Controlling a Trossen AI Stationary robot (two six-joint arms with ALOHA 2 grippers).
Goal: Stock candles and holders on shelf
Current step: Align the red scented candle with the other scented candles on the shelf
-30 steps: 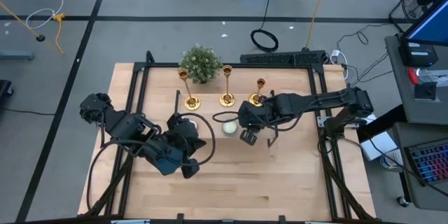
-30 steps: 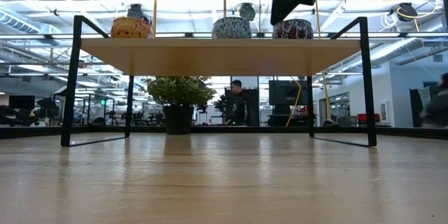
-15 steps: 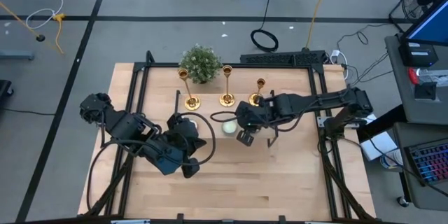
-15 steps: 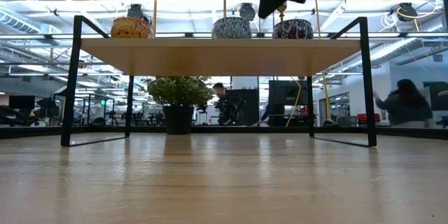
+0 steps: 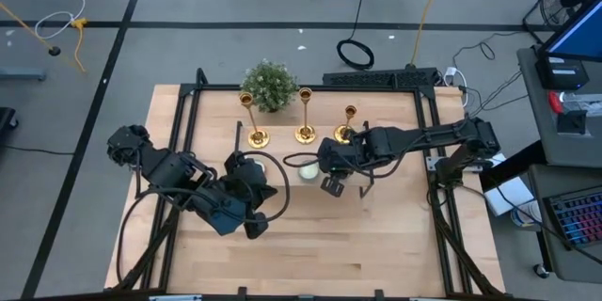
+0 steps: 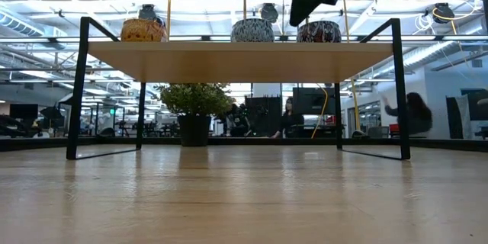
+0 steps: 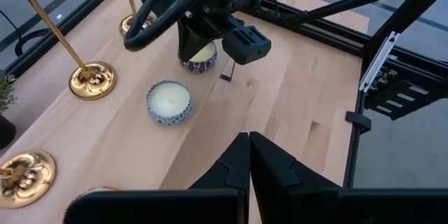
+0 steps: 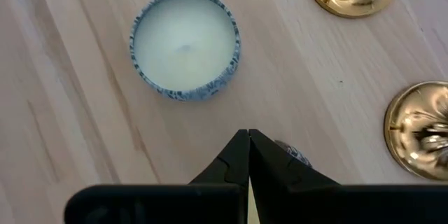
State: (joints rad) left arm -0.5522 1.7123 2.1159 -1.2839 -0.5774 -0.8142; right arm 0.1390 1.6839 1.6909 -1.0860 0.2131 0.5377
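The shelf (image 6: 244,61) carries three gold holders and three candles. The holders' bases show in the high view (image 5: 256,136), (image 5: 305,134), (image 5: 345,132). A blue-patterned candle (image 8: 185,44) rests on its base in the shelf's middle. It also shows in the left wrist view (image 7: 169,101). A yellowish candle (image 6: 142,29) stands at the shelf's left. A third candle (image 7: 199,57) sits under my right gripper (image 6: 299,21), which is shut just above it. My left gripper (image 7: 248,143) is shut and empty above the shelf's near left part.
A small green plant (image 5: 269,85) stands at the table's far edge behind the shelf. The holders' thin stems (image 6: 244,4) rise along the shelf's far side. Bare tabletop (image 6: 244,198) lies in front of and under the shelf. People move in the room behind.
My right gripper has swayed a little toward the table's left edge and back, staying shut above the right candle. The candles and holders have kept still.
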